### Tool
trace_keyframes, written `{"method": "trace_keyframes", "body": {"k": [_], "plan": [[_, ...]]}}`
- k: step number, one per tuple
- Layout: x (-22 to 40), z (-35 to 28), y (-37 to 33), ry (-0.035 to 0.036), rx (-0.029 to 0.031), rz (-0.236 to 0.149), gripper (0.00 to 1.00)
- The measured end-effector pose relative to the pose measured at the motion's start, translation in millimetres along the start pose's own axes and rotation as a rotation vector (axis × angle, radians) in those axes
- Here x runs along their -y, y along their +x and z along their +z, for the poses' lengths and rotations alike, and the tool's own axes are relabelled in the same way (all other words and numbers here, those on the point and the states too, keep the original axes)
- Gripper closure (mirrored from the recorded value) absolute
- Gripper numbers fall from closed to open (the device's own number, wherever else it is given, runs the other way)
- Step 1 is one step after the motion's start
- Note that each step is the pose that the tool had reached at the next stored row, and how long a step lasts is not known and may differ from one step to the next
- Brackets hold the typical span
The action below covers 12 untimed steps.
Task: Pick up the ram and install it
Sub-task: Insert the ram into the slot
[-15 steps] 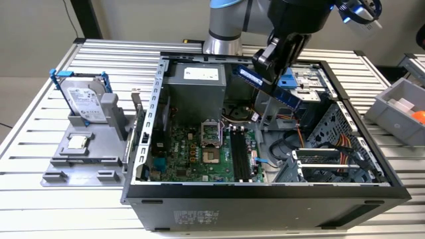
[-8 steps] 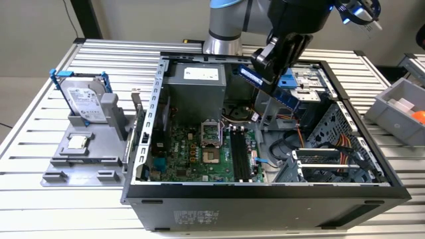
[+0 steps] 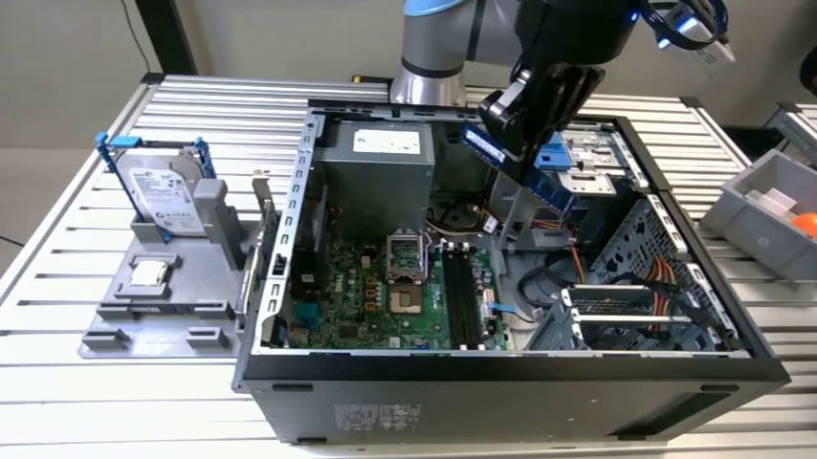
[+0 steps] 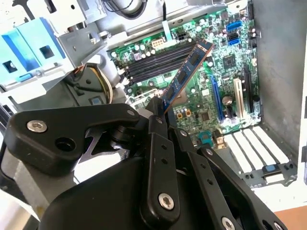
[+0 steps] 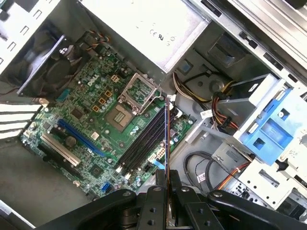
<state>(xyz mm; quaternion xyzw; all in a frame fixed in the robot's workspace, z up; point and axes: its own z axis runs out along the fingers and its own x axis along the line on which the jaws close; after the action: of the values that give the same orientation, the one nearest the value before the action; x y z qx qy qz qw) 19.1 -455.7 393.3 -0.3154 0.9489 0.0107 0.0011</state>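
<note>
Second wrist view: the ram (image 4: 186, 74) is pinched near its middle by the gripper (image 4: 161, 111) and held over the black slots (image 4: 153, 60), likely so it can be lined up.

1. In the exterior view, the black two-fingered hand (image 3: 508, 134) covers the middle part of the long, thin bluish ram (image 3: 534, 180); the part it clamps is hidden.
2. In the second wrist view, the gripped middle of the ram (image 4: 184, 74) disappears between the closed fingers of the hand (image 4: 160, 111).
3. In the first wrist view, the ram (image 5: 167, 139) shows edge-on as a thin line, so its chips cannot be seen.
4. The silver-grey and light-blue robot arm (image 3: 434, 48) is cut off by the exterior view's top edge.
5. At the exterior view's right, the grey plastic bin (image 3: 747, 215) is cut by the edge; the orange item (image 3: 805, 225) inside is too partial to identify.
</note>
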Motion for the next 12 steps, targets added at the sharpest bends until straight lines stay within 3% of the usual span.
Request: {"method": "trace_keyframes", "body": {"k": [12], "plan": [[0.2,0.1,0.1,0.0008,0.0019,0.097,1.00]]}}
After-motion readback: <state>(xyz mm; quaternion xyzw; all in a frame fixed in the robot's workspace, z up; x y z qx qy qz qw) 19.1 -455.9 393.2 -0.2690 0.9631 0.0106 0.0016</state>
